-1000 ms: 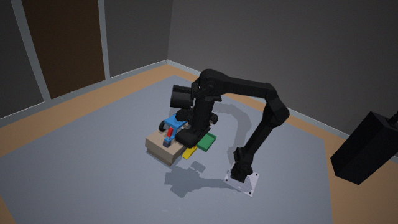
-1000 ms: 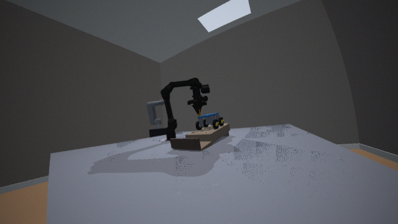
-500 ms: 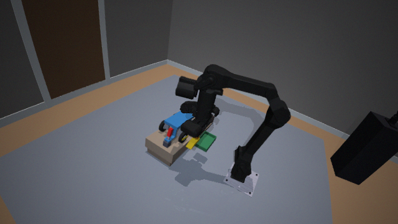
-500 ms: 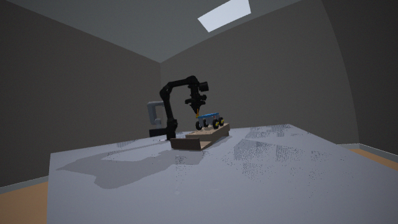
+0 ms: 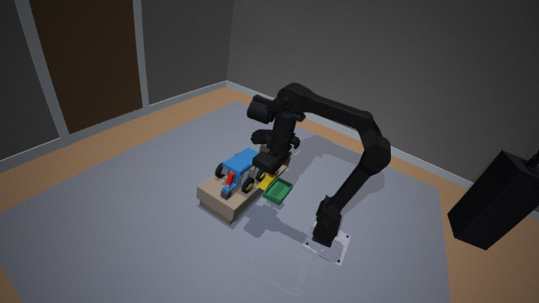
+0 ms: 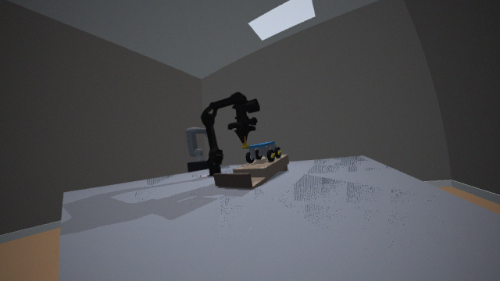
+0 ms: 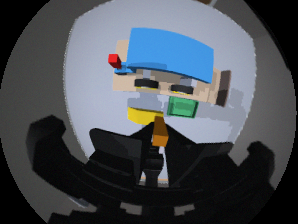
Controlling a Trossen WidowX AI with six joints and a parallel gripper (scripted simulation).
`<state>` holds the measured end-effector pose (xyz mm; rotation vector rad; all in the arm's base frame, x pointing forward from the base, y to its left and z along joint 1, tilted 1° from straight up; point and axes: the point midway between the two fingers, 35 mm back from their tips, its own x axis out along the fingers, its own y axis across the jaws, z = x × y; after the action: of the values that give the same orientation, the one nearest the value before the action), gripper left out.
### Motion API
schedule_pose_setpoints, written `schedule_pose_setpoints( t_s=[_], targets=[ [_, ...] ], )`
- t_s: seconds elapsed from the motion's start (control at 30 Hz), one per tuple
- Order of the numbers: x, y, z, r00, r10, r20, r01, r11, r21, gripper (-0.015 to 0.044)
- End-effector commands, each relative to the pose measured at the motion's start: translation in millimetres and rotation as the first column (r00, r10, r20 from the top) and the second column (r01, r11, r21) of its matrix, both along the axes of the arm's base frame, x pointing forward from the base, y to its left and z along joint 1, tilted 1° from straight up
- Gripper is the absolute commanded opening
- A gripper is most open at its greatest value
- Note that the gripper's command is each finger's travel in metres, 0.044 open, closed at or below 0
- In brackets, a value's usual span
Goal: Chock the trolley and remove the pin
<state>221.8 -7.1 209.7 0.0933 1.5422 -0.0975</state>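
- While the black arm (image 5: 337, 114) arched over from its pale base plate (image 5: 344, 252), the gripper (image 7: 158, 137) hung beside the trolley with its fingers closed on the orange handle (image 7: 160, 132) of the yellow chock (image 5: 266, 182).
- The fingers stood only narrowly apart, pinched on that handle; the wrist view showed the chock (image 7: 141, 115) hanging below them, its black base not discernible.
- In the exterior view the chock (image 6: 244, 146) appeared lifted, level with the trolley's deck rather than resting on the ramp; how close it came to a wheel could not be told.
- The blue trolley (image 5: 237, 162) stood on the tan ramp (image 5: 219, 198), its black wheels with yellow hubs (image 5: 248, 185) visible along the near side.
- The red-headed stop pin (image 5: 230, 180) stood at the trolley's end nearer the camera in the top view, seated in a blue-grey bracket (image 5: 226, 194).
- The green tray (image 5: 278, 190) lay on the grey mat (image 5: 126, 236) just beside the ramp, next to the hanging chock in the top view.
- A dark box (image 5: 493, 202) sat at the room's edge, well apart from everything else.
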Motion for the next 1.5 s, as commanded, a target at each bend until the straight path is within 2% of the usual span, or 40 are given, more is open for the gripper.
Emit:
schedule_pose_setpoints(
  t_s=[0.0,1.33,1.47],
  targets=[
    [1,-16,-2,1.0,0.002,-0.003,-0.002,1.0,-0.001,0.0],
    [10,-164,-14,1.0,0.002,-0.003,-0.002,1.0,-0.015,0.0],
    [9,-166,-14,1.0,0.004,0.003,-0.004,0.999,0.045,0.0]
  ],
)
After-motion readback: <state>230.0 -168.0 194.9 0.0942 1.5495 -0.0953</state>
